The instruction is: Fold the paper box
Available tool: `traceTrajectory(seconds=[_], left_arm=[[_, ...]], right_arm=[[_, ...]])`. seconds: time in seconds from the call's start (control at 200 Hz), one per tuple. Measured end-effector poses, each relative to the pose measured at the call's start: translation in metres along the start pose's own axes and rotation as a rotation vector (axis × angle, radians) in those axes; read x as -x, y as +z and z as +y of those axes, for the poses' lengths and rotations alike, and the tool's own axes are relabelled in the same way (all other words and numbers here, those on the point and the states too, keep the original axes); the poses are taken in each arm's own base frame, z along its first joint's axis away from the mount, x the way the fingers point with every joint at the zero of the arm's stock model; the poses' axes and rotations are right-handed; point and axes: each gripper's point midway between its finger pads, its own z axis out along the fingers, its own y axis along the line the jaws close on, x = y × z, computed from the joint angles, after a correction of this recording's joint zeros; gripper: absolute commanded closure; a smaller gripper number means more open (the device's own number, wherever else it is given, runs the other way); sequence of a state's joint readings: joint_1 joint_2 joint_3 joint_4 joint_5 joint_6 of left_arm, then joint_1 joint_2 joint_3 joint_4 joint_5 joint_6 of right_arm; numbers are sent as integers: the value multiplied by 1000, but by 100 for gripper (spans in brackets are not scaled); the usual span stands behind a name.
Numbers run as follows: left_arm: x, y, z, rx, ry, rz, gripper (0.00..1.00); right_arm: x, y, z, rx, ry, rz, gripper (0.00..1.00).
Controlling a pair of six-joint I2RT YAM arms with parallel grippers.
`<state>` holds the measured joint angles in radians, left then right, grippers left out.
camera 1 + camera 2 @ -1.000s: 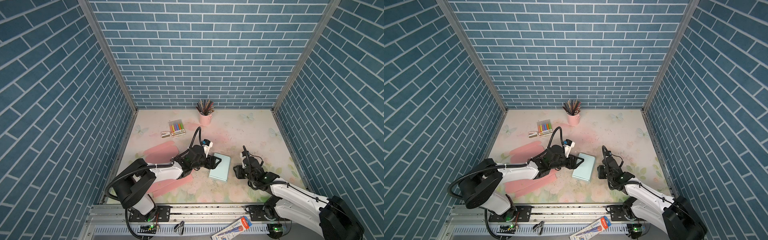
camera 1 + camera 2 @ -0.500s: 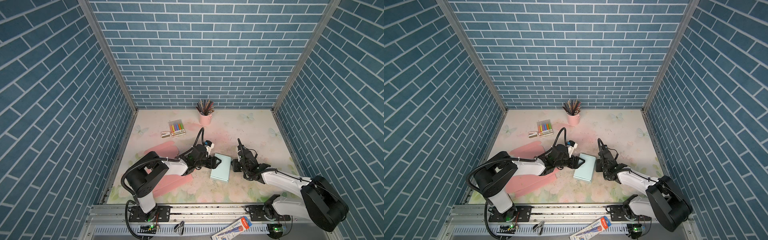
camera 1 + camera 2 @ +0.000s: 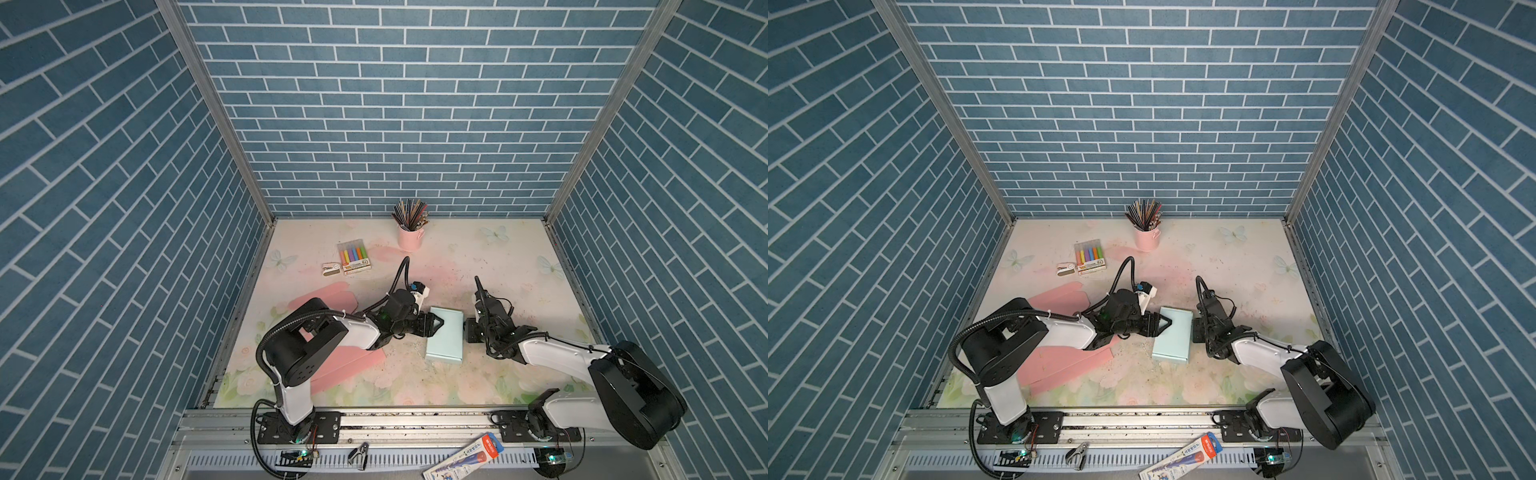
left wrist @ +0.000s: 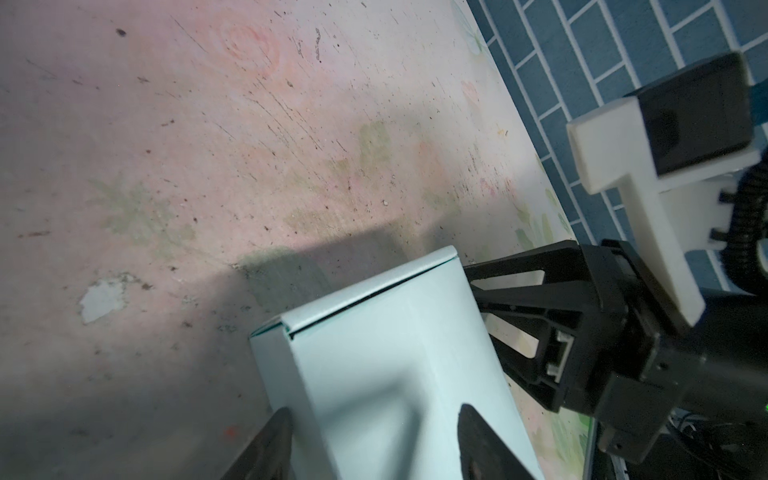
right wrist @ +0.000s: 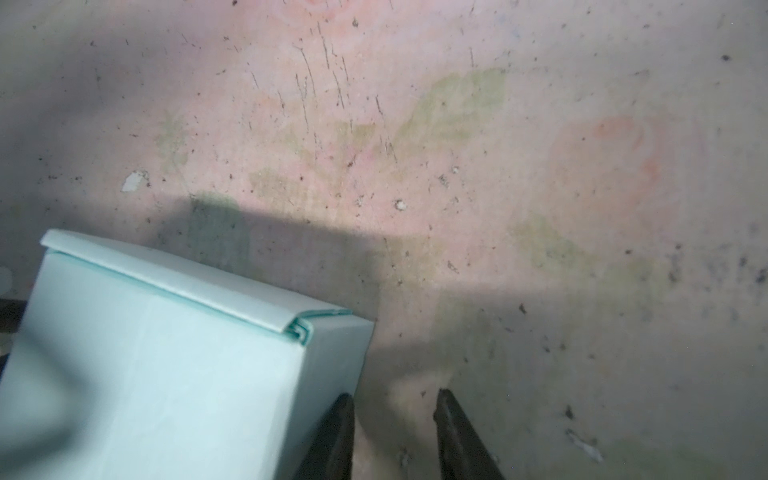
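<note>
One pale mint paper box lies on the bench, near its middle and a little toward the front edge. It is folded shut. Its end flap is tucked in, and a soft shadow shows on the top face in both wrist views.

Two grippers flank it. The left gripper meets the box's left long side with its jaws well apart. One finger is down beside the side wall and the other is over the top face, and I cannot tell whether either presses on the card. The right gripper sits at the opposite long side. Its two fingers are parted by a narrow gap with only bare bench between them, and one finger is hard against the box wall.

Two flat pink card pieces lie toward the left edge. One is behind the left arm and one is partly under it.

Near the back edge stands one pink cup full of thin sticks. To its left lie one marker pack and one small white box, just beside each other.

On the metal rail in front of the bench lie one metal clip and one blister pack, well apart.
</note>
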<state>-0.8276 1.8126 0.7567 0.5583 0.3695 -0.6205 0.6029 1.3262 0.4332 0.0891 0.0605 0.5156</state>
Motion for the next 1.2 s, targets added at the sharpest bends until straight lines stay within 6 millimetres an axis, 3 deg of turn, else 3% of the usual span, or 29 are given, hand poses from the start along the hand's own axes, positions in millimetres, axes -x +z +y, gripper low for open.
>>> traceTrajectory(seconds=[0.35,0.61,0.745,0.96,1.2], left_arm=[[2,-2,-1,-21,-35,-14,34],[7,-22,-4,-46,-40,-45,27],[4,-32,-4,-40,-36,-56,27],[-14,-47,-10,-16,-10,-39,27],[-48,-53,-31,-18,30,8,27]], right_arm=[[3,-12,4,39,0,-50,65],[-9,-22,6,101,39,-46,62],[-12,-32,6,122,57,-53,66],[-22,-58,17,166,53,-81,74],[-63,-61,18,149,40,15,78]])
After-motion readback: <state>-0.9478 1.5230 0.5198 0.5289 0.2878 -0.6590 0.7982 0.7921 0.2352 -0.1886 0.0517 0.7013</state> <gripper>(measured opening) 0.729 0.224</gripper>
